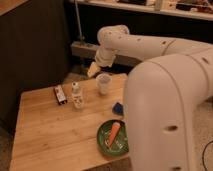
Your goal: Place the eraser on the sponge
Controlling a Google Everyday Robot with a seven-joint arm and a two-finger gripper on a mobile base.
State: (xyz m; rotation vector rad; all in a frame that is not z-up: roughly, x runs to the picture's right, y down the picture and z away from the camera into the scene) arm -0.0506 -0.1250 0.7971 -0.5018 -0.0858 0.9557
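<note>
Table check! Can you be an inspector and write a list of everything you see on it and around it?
Surface: wooden table, things spread over it.
Job's things: eraser lies near the back left; blue sponge sits apart from it, partly hidden by the robot's body. Eraser not yet on sponge.
Clutter: white bottle upright beside the eraser; clear cup; green plate holding a carrot.
Grippers: claw hangs over the table's back edge, behind the cup, away from the eraser.
Cables: a black one on the floor beside the robot's body.
Surroundings: dark wall behind.

Single high view, near robot body (165, 110), looking down onto table (45, 130); pincer (103, 84) mid-frame.
</note>
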